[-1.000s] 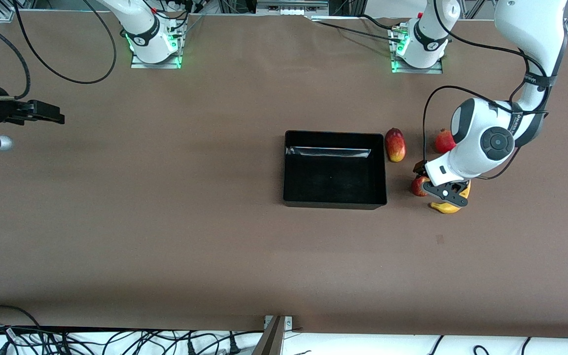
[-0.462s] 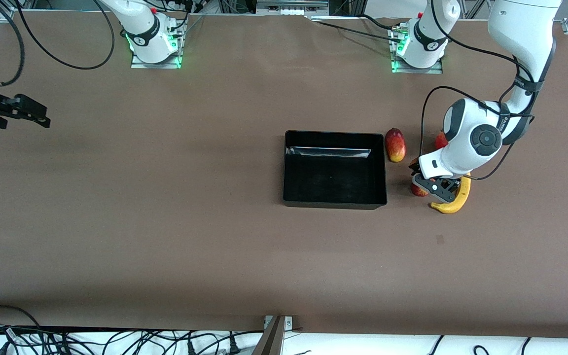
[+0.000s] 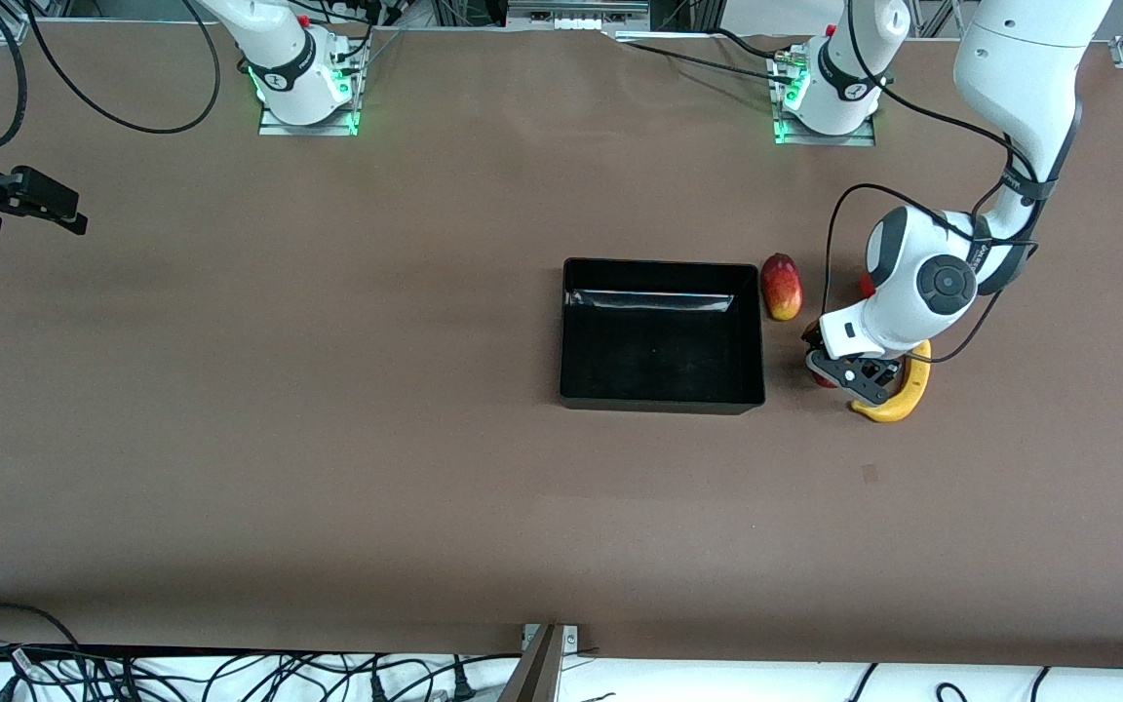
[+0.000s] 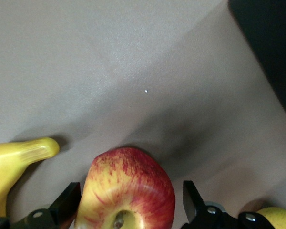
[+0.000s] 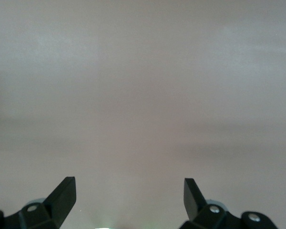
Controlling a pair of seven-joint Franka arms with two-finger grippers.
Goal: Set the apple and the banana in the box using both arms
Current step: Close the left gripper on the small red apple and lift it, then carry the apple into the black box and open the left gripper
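The left gripper is down at table level with its fingers spread wide on either side of the apple, neither pad yet pressing the skin, so it is open and straddling the fruit, not gripping it. Taking the box as the landmark, the apple lies just beside the box's wall at the left arm's end, mostly hidden under the wrist in the front view; the banana curves on the table a little further out from the box than the apple, its tip close to one finger in the left wrist view. A mango-like fruit sits against the same box wall, farther from the front camera than the apple. The box itself is empty. The right gripper waits well away from the box, over bare table at the right arm's end, its fingers parted and holding nothing. The step in hand looks to be the grasp of the apple: to do it well, the fingers should close evenly across the widest part of the fruit, low enough that the round skin cannot squirt upward, and the finger nearest the banana should stay clear of it so the banana is not nudged. Then a straight lift before crossing the box wall seems wise.
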